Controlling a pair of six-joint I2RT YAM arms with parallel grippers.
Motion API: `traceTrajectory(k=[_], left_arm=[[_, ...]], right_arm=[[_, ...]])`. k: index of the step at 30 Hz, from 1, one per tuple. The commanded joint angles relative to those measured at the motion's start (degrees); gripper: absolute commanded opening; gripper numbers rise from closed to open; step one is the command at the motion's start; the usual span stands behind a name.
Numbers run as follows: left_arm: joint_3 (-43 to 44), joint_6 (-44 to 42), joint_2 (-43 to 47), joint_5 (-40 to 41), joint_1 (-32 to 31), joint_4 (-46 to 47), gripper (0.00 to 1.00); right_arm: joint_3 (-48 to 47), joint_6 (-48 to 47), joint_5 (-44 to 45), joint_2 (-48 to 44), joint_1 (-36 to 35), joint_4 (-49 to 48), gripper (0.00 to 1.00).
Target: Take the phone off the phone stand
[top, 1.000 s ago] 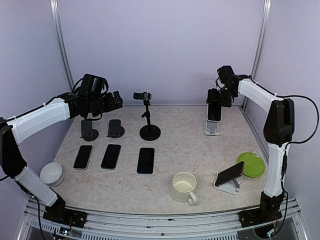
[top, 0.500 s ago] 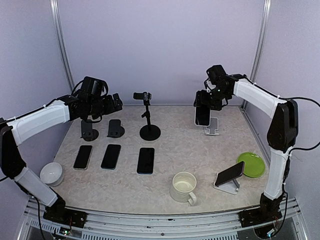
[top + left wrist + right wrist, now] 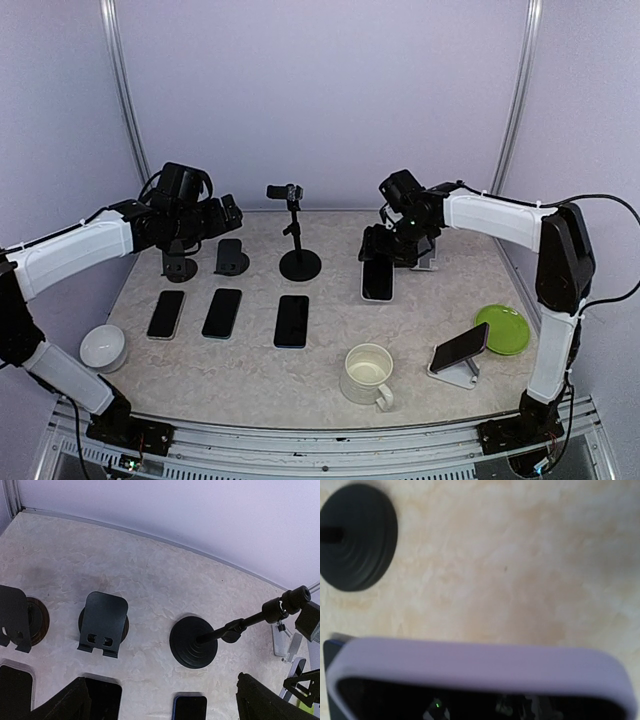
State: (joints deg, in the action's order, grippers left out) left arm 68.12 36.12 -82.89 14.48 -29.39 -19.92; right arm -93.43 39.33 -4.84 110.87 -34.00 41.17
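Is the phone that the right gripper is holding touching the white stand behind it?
Apart. The top view shows the phone, held by the right gripper, well clear of the white stand, with a plain gap between them.

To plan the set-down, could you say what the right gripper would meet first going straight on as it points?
Probably the bare table, with the phone in the right gripper touching down first; depth is unclear.

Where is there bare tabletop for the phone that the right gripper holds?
Bare marble lies under and to the right of the phone in the right gripper, bordered by the flat phone, the mug and the green plate. Another strip runs between the phone row and the near edge. The left back, with the black stands, is crowded.
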Motion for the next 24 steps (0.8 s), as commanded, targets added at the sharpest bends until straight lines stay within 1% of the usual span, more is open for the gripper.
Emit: traceTrajectory(k=[1,8,12,17,24], left_arm=[[-1.6,1.4,2.5,1.4,-1.1,0.1,0.99],[-2.7,2.8,3.6,3.7,-2.7,-1.2,0.99],[-3.4,3.6,4.2,4.9,-3.4,-1.9,0.99],[-4.3,4.4,4.5,5.1,-3.9,-2.0,0.99],[-5.0,4.9,4.5,5.7,-4.5,-3.2,0.99]], right_arm=[[1.7,5.1,-1.9,-3.0,-2.4,-3.7,0.62],[1.0,6.5,-2.8,0.1,-5.9,-1.7,0.57],[2.0,8.0,-4.8,1.3,-6.7,-2.5,0.58],[1.0,7.9,-6.7,4.2,-7.3,-0.7,0.56],[5.3,9.6,-10.8,5.4,-7.4,-3.5,0.54]])
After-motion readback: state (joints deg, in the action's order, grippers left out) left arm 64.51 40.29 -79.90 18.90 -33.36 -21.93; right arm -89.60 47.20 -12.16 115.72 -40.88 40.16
